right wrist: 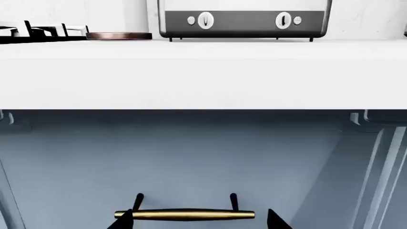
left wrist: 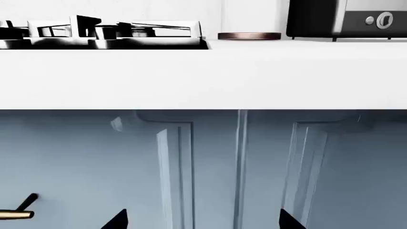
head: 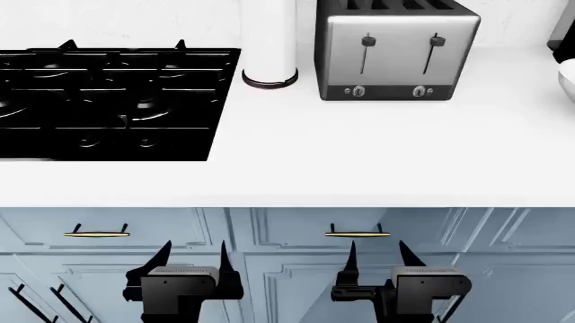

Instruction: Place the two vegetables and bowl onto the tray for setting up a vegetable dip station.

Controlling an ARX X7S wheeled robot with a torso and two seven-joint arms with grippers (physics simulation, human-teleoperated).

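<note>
White countertop [head: 378,155] is filling the head view; you are holding the left gripper [head: 191,259] and right gripper [head: 378,259] low, fingers apart and empty. Only part of the bowl [head: 567,81] is showing, at the right edge: likely rigid, slick; grip its rim.

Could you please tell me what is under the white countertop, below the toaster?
Under the countertop are blue-grey cabinet fronts with a brass drawer handle below the toaster. Both hands, left and right, hang open before them. The cabinets are closed, so their contents are hidden.
</note>
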